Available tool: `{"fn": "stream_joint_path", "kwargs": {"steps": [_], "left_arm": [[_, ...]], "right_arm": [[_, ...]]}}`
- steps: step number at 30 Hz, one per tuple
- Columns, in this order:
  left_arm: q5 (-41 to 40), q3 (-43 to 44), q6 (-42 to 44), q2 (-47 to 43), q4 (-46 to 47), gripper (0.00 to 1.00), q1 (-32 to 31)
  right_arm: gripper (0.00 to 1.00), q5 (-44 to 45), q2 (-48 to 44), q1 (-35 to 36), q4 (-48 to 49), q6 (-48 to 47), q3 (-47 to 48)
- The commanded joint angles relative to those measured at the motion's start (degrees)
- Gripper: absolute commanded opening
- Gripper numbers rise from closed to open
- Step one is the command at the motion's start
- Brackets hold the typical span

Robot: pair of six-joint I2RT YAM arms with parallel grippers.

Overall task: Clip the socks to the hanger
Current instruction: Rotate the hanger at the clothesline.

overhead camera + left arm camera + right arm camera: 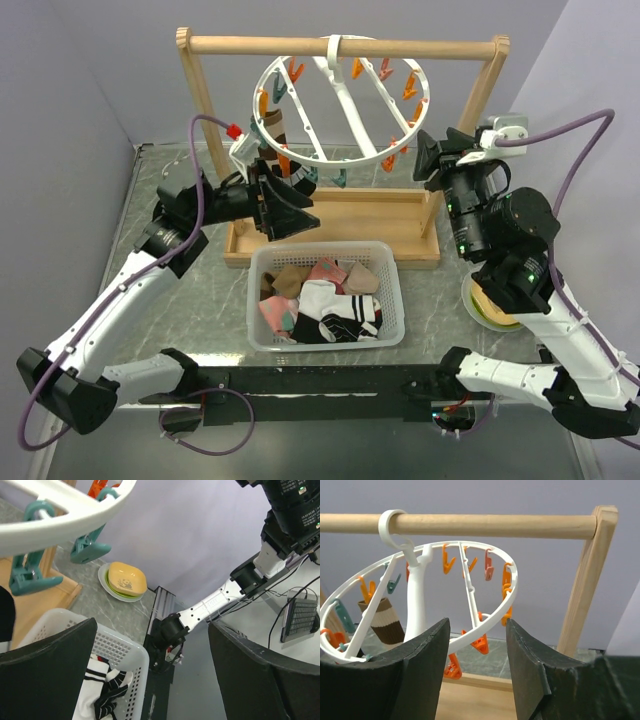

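Soft, even, fairly bright light fills all three views and casts only faint shade on the table around the basket. The top view is sharp, its edges slightly bowed. Up close, the left pincer and right pincer are near-black, soft-edged masses with little detail. The hanger rim beside the left one is blurred and nearly washed out.
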Motion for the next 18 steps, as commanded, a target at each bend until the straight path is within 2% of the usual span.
{"fn": "stream_joint_path", "kwargs": {"steps": [1, 3, 6, 11, 15, 18], "left_arm": [[-2.34, 5.81, 5.38, 2.03, -0.9, 0.99, -1.79], [-3.75, 7.58, 6.7, 3.01, -1.42, 0.99, -2.23], [-10.5, 10.13, 10.91, 4.33, -6.33, 0.99, -2.24], [-31.82, 11.36, 14.53, 4.42, -13.8, 0.99, -1.8], [-38.89, 11.19, 13.65, 4.24, -15.93, 0.99, 0.13], [-40.66, 11.54, 12.51, 4.33, -15.75, 0.99, 1.71]], "right_arm": [[0.57, -3.32, 2.59, -2.6, -4.18, 5.03, 2.38], [0.57, -4.55, 3.82, -4.44, -5.15, 6.26, 2.82], [0.56, -6.49, 5.49, -6.21, -6.64, 7.5, 3.7], [0.52, -9.04, 5.58, -6.3, -6.91, 8.37, 2.39], [0.49, -11.24, 4.27, -6.3, -7.44, 9.6, 0.81], [0.46, -13.69, 3.39, -6.3, -7.53, 10.48, -0.51]]}}
